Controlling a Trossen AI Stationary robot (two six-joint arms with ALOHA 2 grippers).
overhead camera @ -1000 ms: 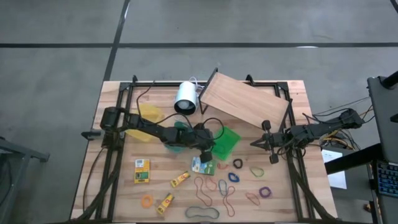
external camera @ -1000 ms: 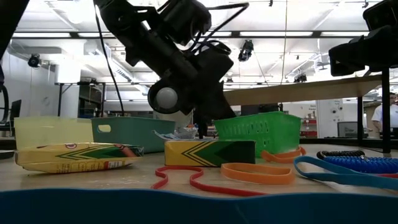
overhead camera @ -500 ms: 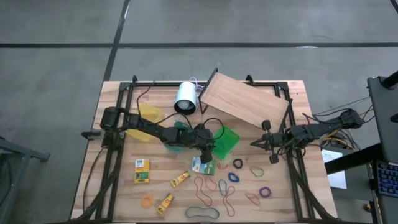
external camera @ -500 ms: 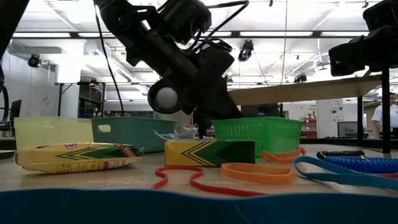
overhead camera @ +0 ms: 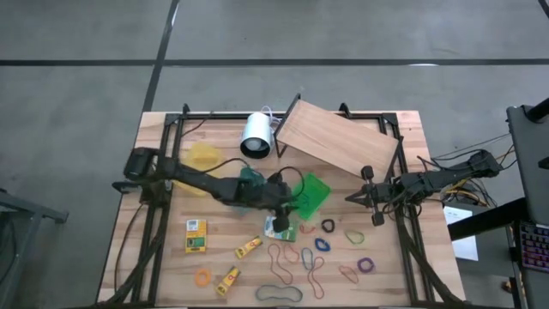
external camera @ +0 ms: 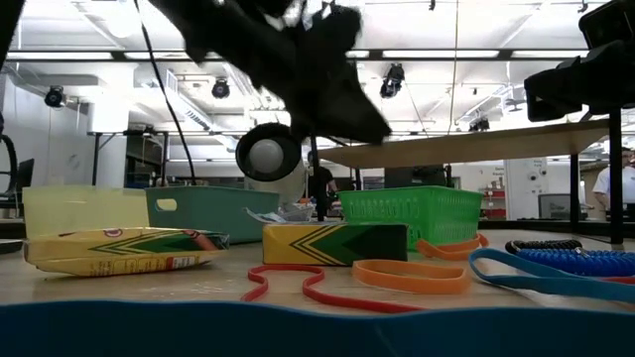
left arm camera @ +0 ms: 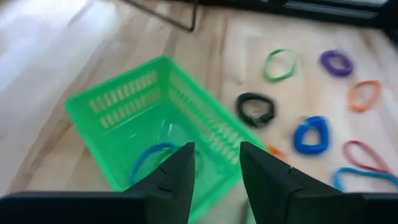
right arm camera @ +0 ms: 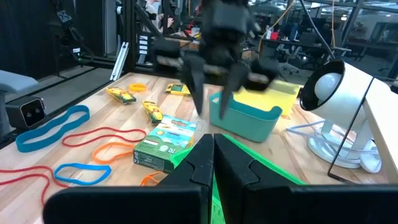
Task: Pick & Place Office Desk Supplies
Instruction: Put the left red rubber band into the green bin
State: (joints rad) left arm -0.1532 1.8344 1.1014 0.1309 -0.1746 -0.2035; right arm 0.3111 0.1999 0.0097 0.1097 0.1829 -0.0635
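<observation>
High view: the left gripper (overhead camera: 280,204) hangs over the near edge of the green basket (overhead camera: 313,194), probably because the basket is the bin for the loose supplies. The green-and-white packet (overhead camera: 280,228) lies just beside that edge, and bands, among them a blue band (overhead camera: 322,245) and a purple band (overhead camera: 366,264), lie scattered on the table (overhead camera: 403,266) beyond it. The right gripper (overhead camera: 371,196) waits near the table's right side. Neither gripper's fingers can be read from above.

Low view: the left arm is a dark smear above the packet (external camera: 334,243), with the basket (external camera: 410,215) behind it. An orange band (external camera: 411,276) and a red band (external camera: 316,289) lie in front; a blue blur hides the foreground.

Left wrist view: the fingers (left arm camera: 176,180) stand spread with nothing between them, above the basket (left arm camera: 138,112), where a blue loop (left arm camera: 152,158) already lies. A black band (left arm camera: 256,109) lies outside. The picture is smeared.

Right wrist view: the right fingers (right arm camera: 235,171) are pressed together, holding nothing. The left gripper (right arm camera: 213,93) shows spread above the packet (right arm camera: 165,143) and a teal bin (right arm camera: 245,117).
</observation>
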